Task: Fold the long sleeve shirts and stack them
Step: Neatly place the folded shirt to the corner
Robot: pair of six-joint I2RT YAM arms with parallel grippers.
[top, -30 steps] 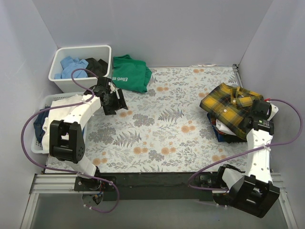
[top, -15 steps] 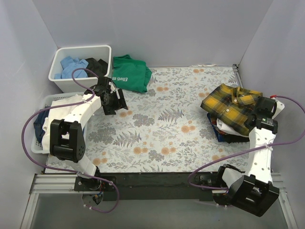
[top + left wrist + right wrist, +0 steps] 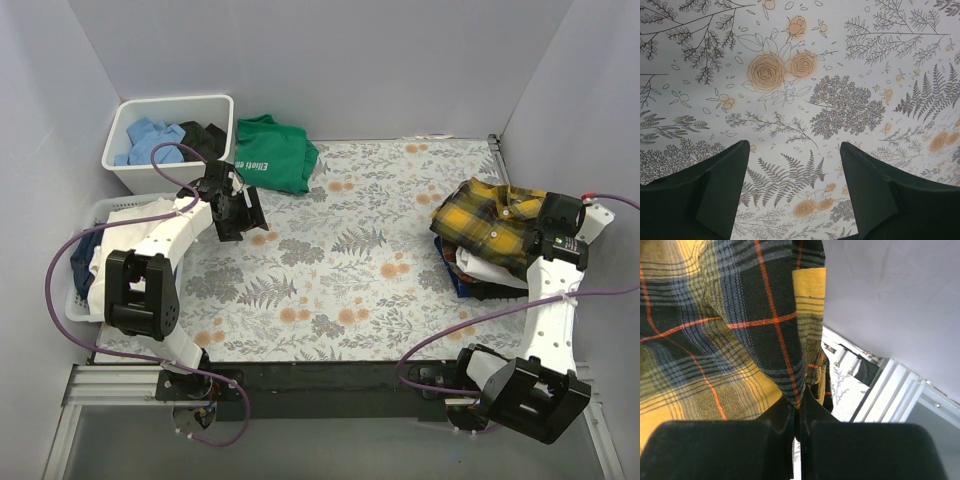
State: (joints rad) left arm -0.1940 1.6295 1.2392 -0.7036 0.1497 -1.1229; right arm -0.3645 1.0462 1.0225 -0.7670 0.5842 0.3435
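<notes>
- Over on the right side of the tabletop (image 3: 340, 280), the yellow-and-black plaid shirt (image 3: 485, 222) lies bunched on top of a small pile of clothes, its collar turned to the far side.
- Beneath it, white cloth (image 3: 482, 268) sticks out at the near edge of the pile, with something dark blue (image 3: 458, 285) under that; whether the white piece is a shirt I cannot tell.
- The right end effector (image 3: 540, 238) sits at the right edge of the plaid shirt, right against the cloth; from above the wrist hides the fingertips.
- The right wrist view fills that gap: the right end effector (image 3: 799, 422) has its fingers pressed together on a fold of the plaid shirt (image 3: 730, 325), which spreads away from the pinch with thin orange lines across the dark and yellow squares. Past the cloth it also shows the grey wall and a metal frame rail.
- The left end effector (image 3: 240, 212) is well apart from the plaid shirt, above the far left part of the tabletop and near the green T-shirt (image 3: 272, 152).
- From its wrist view, the left end effector (image 3: 794, 145) has its dark fingers (image 3: 720, 185) spread apart, with only the printed flowers and ferns between them and no cloth touched.
- Only the top view shows the surroundings: a white bin (image 3: 122, 112) at the far left with blue and black clothes in it, and a laundry basket (image 3: 76, 300) at the left edge with white and dark garments inside.
</notes>
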